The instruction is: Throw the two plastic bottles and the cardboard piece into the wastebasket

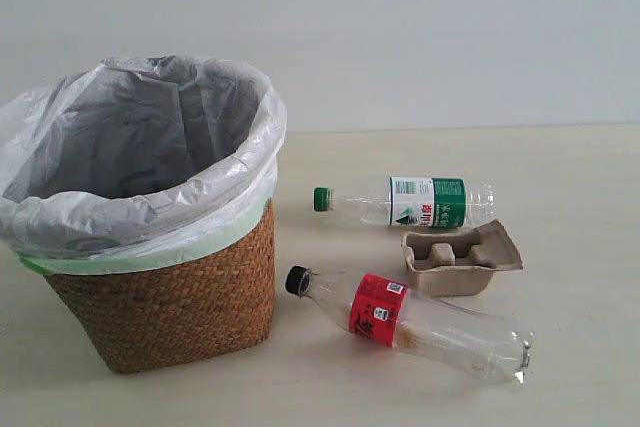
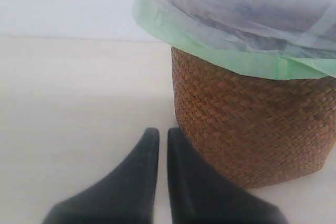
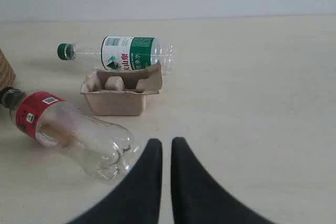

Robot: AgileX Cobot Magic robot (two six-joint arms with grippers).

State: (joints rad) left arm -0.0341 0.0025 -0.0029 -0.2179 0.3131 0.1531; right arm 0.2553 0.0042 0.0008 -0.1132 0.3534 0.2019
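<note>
Right of centre in the exterior view lie two plastic bottles, both clear and on their sides. One, the green-capped bottle (image 1: 420, 202), has a green-and-white label and sits farther up the frame, its cap pointing left. The other, the black-capped bottle (image 1: 410, 322), is longer with a red label. It lies lower in the frame at a slant, its cap near the foot of the wastebasket and apart from it.

Between the two bottles sits one cardboard piece (image 1: 460, 259), a grey-brown pulp tray with raised bumps. It is just beside the green-capped bottle; I cannot tell whether they touch.

One wastebasket (image 1: 170, 307) of brown wicker fills the left of the frame, upright, lined with a translucent white plastic bag (image 1: 130, 147) folded over a pale green band. All four things rest on a pale table (image 1: 590, 167) before a plain wall (image 1: 450, 27).

Neither arm shows in the exterior view. The left gripper (image 2: 163, 132) has its two dark fingers drawn almost together, holding nothing, raised above the table well short of the basket. The right gripper (image 3: 166, 142) is likewise closed on nothing, raised well short of the black-capped bottle.
</note>
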